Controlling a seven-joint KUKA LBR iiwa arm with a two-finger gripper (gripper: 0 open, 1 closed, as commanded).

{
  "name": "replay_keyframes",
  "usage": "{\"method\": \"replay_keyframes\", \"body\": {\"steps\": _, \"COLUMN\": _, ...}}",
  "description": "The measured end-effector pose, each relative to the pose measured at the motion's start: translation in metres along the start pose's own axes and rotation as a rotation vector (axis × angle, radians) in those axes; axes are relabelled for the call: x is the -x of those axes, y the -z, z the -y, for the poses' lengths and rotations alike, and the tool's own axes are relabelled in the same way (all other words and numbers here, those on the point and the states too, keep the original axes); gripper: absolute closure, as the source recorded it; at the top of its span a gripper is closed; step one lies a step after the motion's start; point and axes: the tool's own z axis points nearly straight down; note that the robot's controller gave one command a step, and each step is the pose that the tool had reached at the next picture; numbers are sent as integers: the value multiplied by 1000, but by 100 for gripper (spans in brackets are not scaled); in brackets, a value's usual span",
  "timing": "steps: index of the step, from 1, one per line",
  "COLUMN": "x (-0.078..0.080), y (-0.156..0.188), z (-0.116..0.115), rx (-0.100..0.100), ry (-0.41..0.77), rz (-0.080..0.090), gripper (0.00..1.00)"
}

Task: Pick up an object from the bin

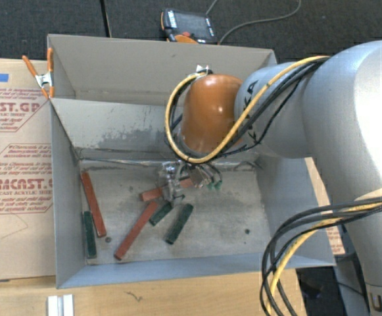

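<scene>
The gripper (173, 188) hangs low over the middle of the grey bin (230, 226), at a short red bar (152, 194) lying beside a dark green stick (161, 214); whether its grip is open cannot be told, and the lift appears not yet done

A short red-brown stick (152, 194) is lying flat around the middle of the bin (112, 120) floor. Just nearer, a stubby dark green stick (160, 214) is lying tilted, seemingly touching the far end of a long red-brown stick (137, 230) that is running diagonally toward the near left. To their right, a second dark green stick (179, 223) is lying on its own. By the left wall, a long red stick (93, 203) and a dark green stick (88, 234) are lying side by side.
</scene>
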Motion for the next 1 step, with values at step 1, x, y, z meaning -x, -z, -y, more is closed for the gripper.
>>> {"method": "replay_keyframes", "body": {"steps": 1, "x": -5, "y": 137, "z": -1, "rx": -1, "ry": -68, "rz": 6, "gripper": 100}}
